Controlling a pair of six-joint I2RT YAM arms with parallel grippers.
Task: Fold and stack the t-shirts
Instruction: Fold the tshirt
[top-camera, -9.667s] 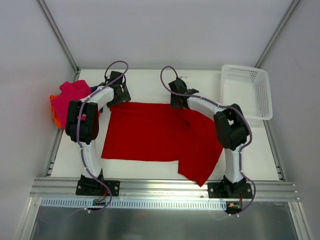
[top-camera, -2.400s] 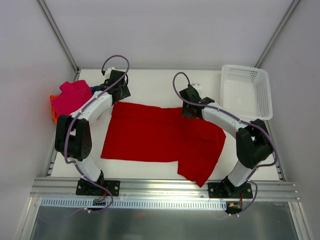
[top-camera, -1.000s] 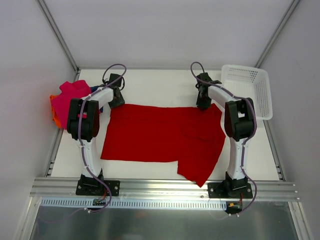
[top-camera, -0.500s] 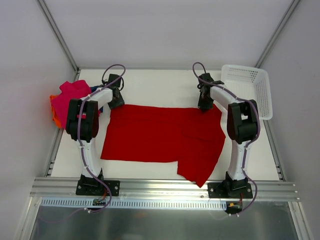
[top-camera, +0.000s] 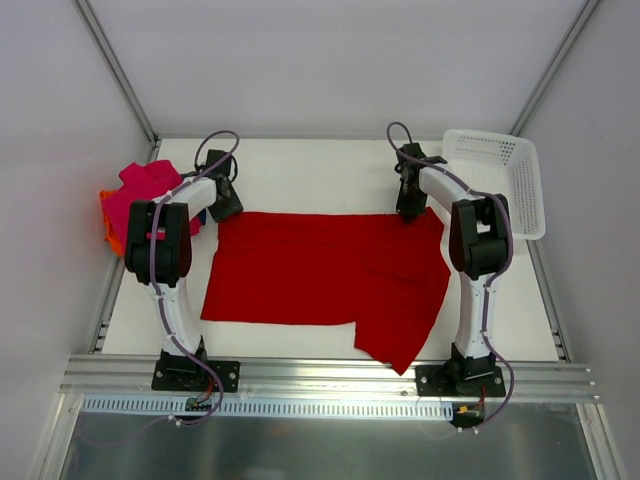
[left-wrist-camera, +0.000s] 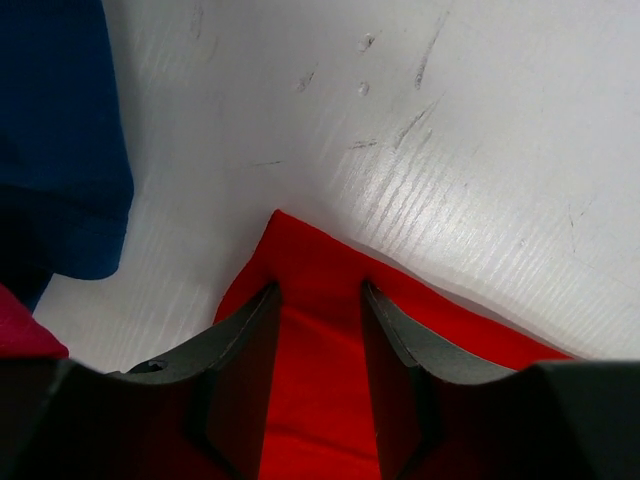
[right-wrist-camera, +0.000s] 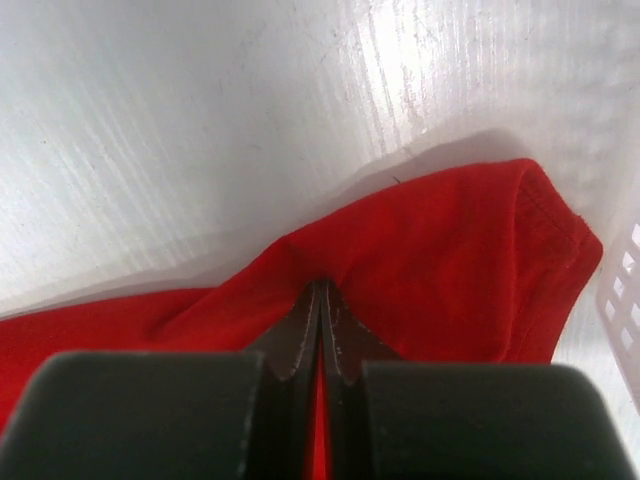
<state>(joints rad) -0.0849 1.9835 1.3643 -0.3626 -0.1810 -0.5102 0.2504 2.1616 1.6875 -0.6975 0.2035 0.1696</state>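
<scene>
T-shirts: none fully folded, none stacked yet. Far left, magenta t-shirt (top-camera: 140, 190), orange t-shirt (top-camera: 108, 232) and dark blue t-shirt (left-wrist-camera: 55, 130) bunched in a heap. Left gripper (left-wrist-camera: 320, 300) jaws apart, straddling far-left corner of red t-shirt (top-camera: 320, 265), folded in half lengthwise mid-table. Right gripper (right-wrist-camera: 322, 290) pinched shut on its far-right corner. First fold already made.

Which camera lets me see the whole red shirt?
The top camera: the red t-shirt lies folded in half lengthwise there, nearly all of its folded shape showing. The left wrist camera shows only one corner, lying between the open fingers of the left hand. The right wrist camera shows only another corner, pinched in the shut right hand.
</scene>
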